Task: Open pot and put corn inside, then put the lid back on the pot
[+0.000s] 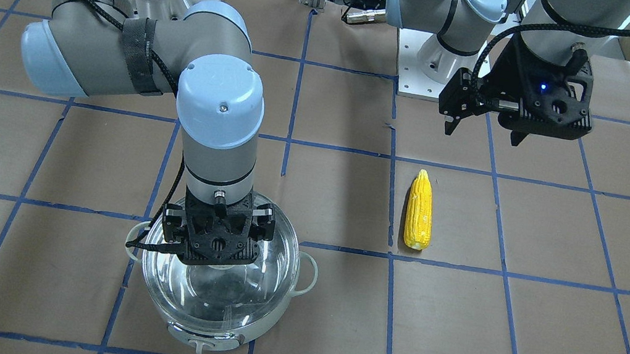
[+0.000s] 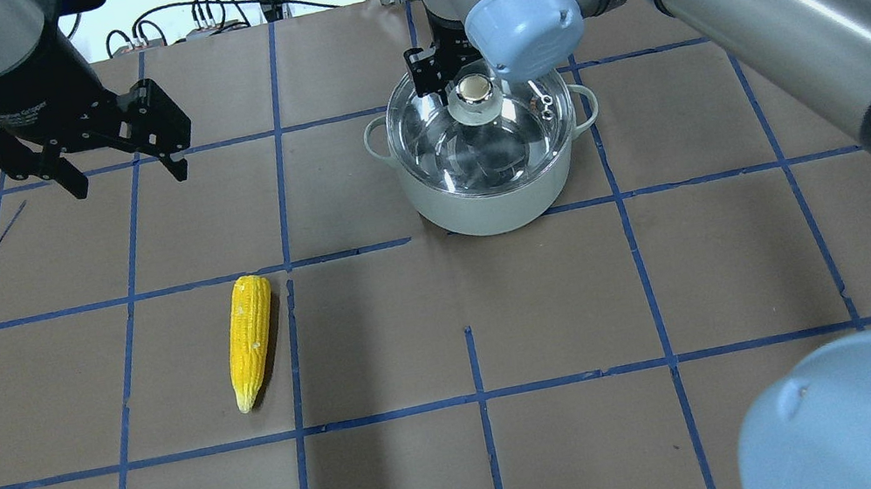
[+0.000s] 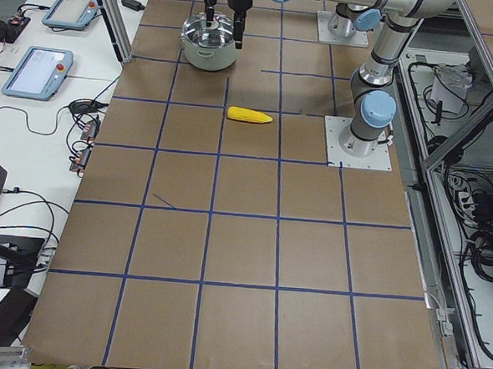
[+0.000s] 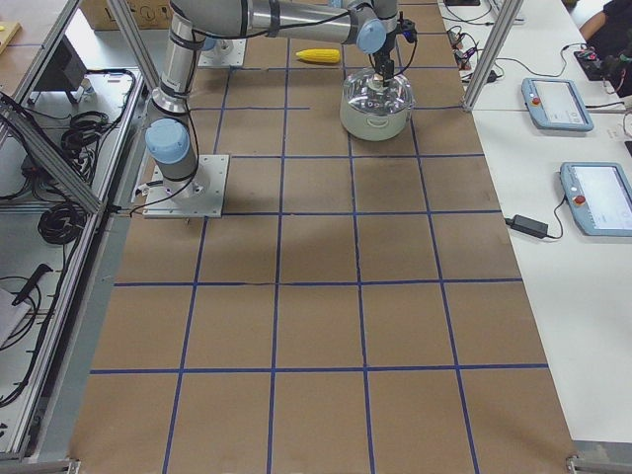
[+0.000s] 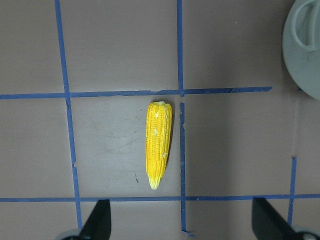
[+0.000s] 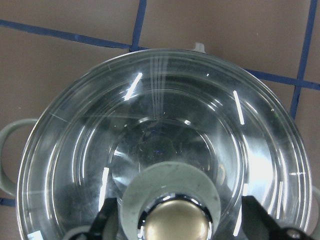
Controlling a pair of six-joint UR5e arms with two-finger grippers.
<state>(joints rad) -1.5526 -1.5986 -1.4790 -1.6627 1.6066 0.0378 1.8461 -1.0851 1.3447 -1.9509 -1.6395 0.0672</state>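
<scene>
glass lid (image 6: pixel 165 125) sits closed on the pot (image 2: pixel 482 206). its beige knob (image 6: pixel 175 222) lies straight between the right jaws, which are spread to either side of it, not pinching. lifting the lid looks like the step in hand, with only a squeeze missing. the corn (image 2: pixel 250 337) lies flat on the worktop (image 2: pixel 593 342), well apart from the pot. it is nearer the left jaws, also spread, with its long axis across their closing line.

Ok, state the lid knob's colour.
Beige round knob on clear glass lid; best in right wrist view.
</scene>
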